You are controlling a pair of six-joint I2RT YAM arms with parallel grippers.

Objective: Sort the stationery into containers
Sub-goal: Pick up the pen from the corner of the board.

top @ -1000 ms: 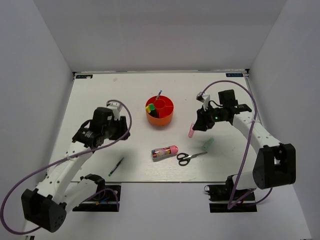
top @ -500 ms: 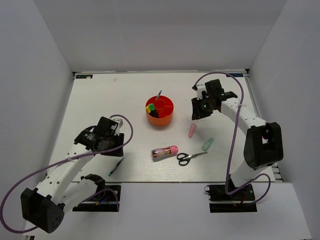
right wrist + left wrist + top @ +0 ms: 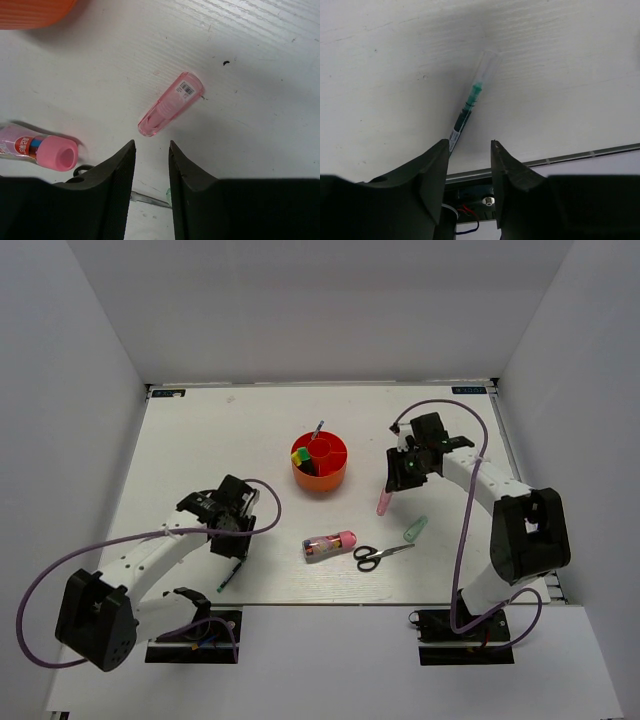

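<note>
stationery lies spread on the white table (image 3: pixel 200 440) around the orange-red organiser (image 3: pixel 320 483), and we place everything from that. green- and yellow-capped markers (image 3: pixel 299 457) sit in the left side of the organiser's ring.

right of the organiser and a little nearer the arm bases, the right gripper (image 3: pixel 151 147) hangs low over the table. its jaws are apart with nothing between them. the pink tube (image 3: pixel 171 104) lies flat just beyond its fingertips; we cannot tell whether they touch.

near side of the organiser, the clear pink-capped tube (image 3: pixel 329 543) lies on its side. the black-handled scissors (image 3: pixel 380 554) are just to its right, and the pale green tube (image 3: pixel 416 529) is further right.

left of the organiser and well toward the bases, the left gripper (image 3: pixel 469 150) points down at the thin pen (image 3: pixel 472 100). its jaws stand parted and grip nothing. the pen rests flat on the table, with its near end just beside the left fingertip (image 3: pixel 442 150).
</note>
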